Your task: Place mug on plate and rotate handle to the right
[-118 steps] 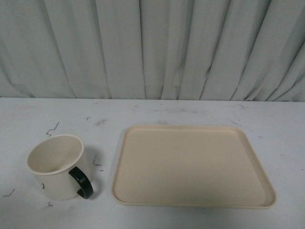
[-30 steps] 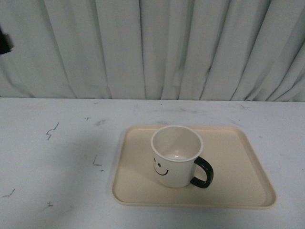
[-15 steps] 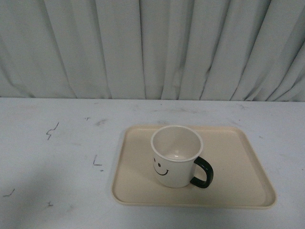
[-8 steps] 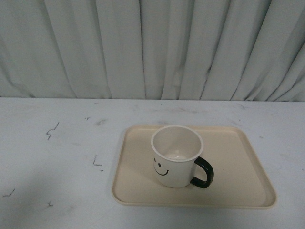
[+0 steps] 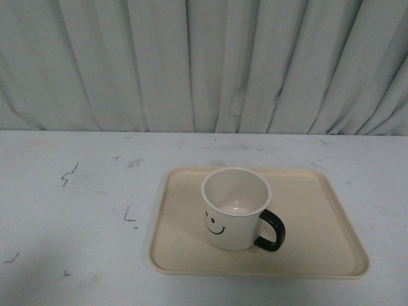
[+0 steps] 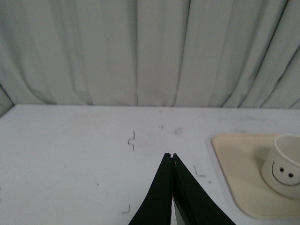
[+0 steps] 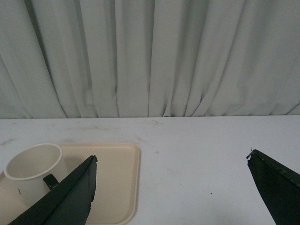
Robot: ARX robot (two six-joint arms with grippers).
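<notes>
The cream-white mug [image 5: 236,208] stands upright on the beige plate [image 5: 319,220], left of the plate's middle. Its smiley face points toward me and a little left. Its dark handle [image 5: 272,231] sticks out to the right and slightly toward me. Neither gripper shows in the front view. In the left wrist view the left gripper [image 6: 172,155] is shut and empty above bare table, with the mug [image 6: 284,164] and plate [image 6: 239,159] off to its side. In the right wrist view the right gripper [image 7: 171,157] is open and empty, with the mug [image 7: 32,168] and plate [image 7: 117,178] beside one finger.
The white table [image 5: 76,217] carries small dark scuff marks. A pale pleated curtain [image 5: 204,64] hangs along the table's far edge.
The mug went from the table at the left onto the plate, with its handle now to the right. Over the last second nothing on the table has moved.
</notes>
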